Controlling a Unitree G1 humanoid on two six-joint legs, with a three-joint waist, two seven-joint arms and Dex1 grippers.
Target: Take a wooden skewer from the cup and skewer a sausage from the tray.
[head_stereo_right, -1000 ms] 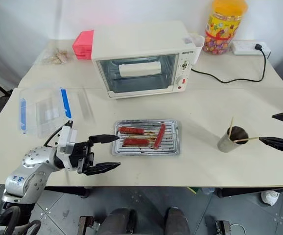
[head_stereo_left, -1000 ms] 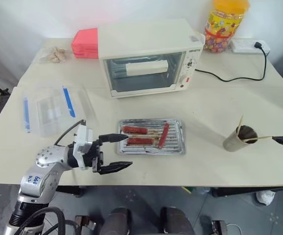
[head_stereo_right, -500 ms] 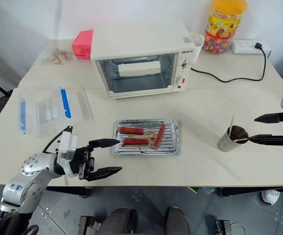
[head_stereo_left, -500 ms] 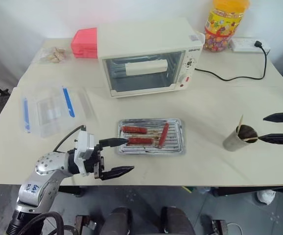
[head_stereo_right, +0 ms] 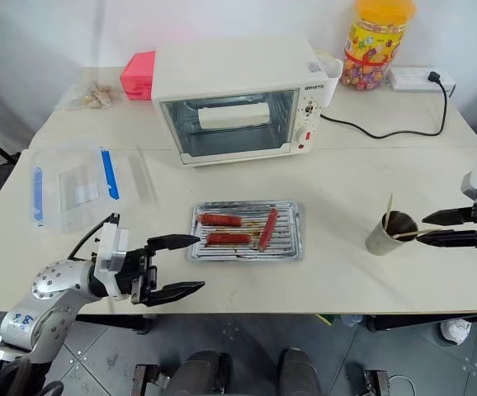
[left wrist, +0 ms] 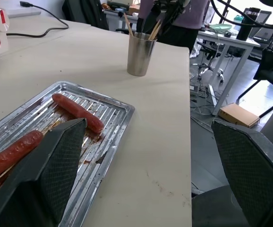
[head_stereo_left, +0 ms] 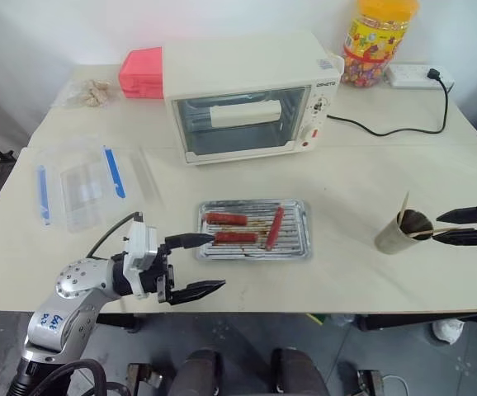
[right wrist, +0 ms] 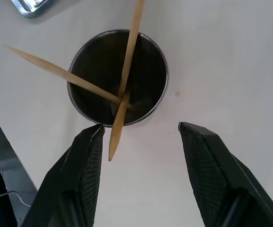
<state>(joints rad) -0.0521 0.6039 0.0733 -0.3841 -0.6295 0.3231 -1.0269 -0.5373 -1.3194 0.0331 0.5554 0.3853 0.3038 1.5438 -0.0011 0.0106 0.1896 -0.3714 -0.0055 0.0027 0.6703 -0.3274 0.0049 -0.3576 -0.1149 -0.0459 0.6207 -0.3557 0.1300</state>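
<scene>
Narrowed since before, right end effector [right wrist: 141, 137] stands part-open, empty, beside pale tan wooden skewer [right wrist: 119, 124]

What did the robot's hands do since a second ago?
The right hand came in from the table's edge toward the cup, and its fingers drew closer together around the skewer leaning toward it, not yet touching it. The left hand stayed open beside the tray. The sausages did not move.

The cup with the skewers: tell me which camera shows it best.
The right wrist view: it looks straight down into the cup, showing three skewers inside. The head views show it small from the side; the left wrist view shows it far off, beyond the tray.
</scene>
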